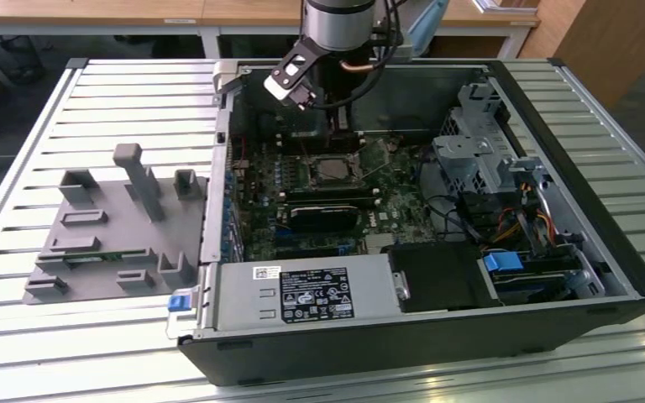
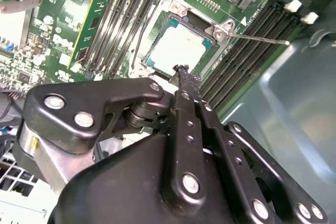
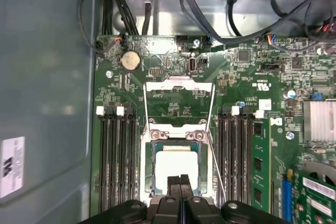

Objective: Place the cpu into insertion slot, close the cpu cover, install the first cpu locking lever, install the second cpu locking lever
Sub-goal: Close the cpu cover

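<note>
The cpu (image 3: 176, 166), a pale square chip, lies seated in the insertion slot (image 3: 146, 174) on the green board, also seen in the second wrist view as cpu (image 2: 176, 48). The silver cpu cover (image 3: 176, 136) stands swung open at the socket's far edge. A thin wire locking lever (image 2: 262, 39) sticks out sideways from the socket corner, unlatched. My gripper (image 3: 180, 181) hovers just above the socket's edge, fingers pressed together with nothing between them; its tips (image 2: 182, 71) sit over the chip's rim. In the exterior view the gripper (image 1: 332, 134) hangs inside the case behind the socket (image 1: 329, 171).
Long black memory slots (image 3: 116, 166) flank the socket on both sides. Cables (image 3: 210, 19) run along the case wall. A grey fixture (image 1: 110, 227) stands on the slatted table at the exterior view's left. A power supply (image 1: 300, 294) and a drive cage (image 1: 479, 159) crowd the case.
</note>
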You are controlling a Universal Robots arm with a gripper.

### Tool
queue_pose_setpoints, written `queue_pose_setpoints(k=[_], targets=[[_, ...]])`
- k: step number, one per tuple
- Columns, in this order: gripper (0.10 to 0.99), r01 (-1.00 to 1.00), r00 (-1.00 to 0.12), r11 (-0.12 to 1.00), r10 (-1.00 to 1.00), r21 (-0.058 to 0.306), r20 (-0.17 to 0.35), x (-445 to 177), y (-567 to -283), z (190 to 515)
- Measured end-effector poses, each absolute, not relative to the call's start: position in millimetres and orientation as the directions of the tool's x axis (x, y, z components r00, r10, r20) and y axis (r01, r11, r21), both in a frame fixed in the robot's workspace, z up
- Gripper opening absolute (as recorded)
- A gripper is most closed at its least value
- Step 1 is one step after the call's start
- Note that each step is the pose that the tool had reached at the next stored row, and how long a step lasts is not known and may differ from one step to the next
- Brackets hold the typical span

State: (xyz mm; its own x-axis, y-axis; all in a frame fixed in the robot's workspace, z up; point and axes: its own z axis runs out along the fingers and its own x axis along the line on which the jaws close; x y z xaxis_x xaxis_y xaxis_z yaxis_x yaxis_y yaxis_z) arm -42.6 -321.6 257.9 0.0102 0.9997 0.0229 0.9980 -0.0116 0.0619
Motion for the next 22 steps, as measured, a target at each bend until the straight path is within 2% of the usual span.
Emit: queue_pose_setpoints(k=[6, 22], targets=[[0.106, 0.998, 0.010, -0.012, 1.000, 0.057, 0.023, -43, -321, 272], [0.106, 0.999, 0.010, -0.011, 1.000, 0.043, 0.022, -23, -331, 273]])
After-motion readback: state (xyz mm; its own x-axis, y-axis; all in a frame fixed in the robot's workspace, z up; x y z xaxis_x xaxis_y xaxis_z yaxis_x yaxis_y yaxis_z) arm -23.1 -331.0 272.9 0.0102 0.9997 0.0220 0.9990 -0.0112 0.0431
